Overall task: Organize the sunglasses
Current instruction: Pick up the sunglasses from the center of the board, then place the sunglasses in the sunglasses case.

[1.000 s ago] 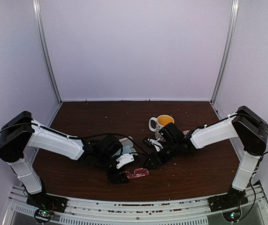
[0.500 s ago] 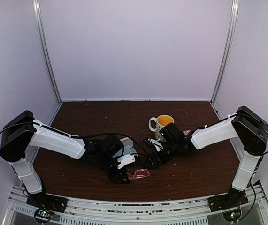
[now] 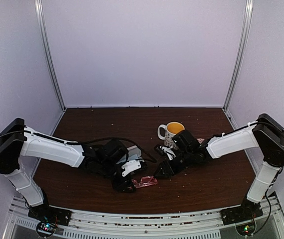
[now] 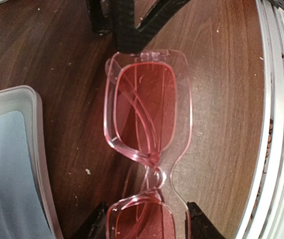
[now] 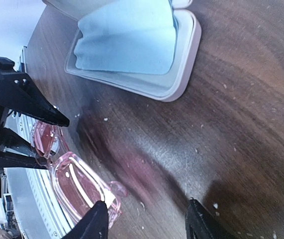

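Clamping now: left jaws pinch one lens end of the sunglasses (image 4: pixel 146 114), held just above counter (image 4: pixel 221 99) nr front edge; right jaws open, one tip touching opp. end.

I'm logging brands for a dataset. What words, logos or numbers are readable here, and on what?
No text can be read in any view.
The mug: its side is too small and blurred to tell any print.
The sunglasses, case and cloth: no print shows.
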You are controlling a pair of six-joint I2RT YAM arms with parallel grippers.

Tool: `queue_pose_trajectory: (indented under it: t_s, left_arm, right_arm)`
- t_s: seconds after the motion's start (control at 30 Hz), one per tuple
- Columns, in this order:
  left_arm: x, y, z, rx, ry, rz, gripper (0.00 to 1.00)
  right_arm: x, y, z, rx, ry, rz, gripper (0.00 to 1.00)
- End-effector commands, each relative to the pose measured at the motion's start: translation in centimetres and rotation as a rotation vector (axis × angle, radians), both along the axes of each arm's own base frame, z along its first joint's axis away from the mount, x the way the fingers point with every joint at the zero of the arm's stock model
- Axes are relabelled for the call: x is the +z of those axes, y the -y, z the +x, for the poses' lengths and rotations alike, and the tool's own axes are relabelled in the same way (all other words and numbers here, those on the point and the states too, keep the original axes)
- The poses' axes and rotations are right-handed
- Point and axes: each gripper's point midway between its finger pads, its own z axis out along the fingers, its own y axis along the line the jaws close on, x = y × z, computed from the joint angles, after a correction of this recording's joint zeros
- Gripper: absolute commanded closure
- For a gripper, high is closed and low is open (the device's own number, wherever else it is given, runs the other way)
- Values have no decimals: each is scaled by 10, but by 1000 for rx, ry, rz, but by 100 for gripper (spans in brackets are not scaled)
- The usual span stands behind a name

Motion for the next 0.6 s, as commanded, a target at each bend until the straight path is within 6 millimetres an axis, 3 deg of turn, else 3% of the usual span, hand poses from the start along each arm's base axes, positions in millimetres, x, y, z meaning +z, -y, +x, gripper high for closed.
queue_pose_trajectory:
  t_s: [0.0, 0.27, 0.57]
  left_arm:
    - [20, 2, 12, 75, 36, -48, 70]
    - [43, -4, 26, 178, 88, -79, 71]
    - [42, -30, 48, 211, 202, 18, 70]
  right_arm:
    - [20, 13, 7, -50, 56, 13, 47]
    - [55, 26, 13, -99, 143, 64, 47]
    - [46, 24, 14, -106, 125, 62, 47]
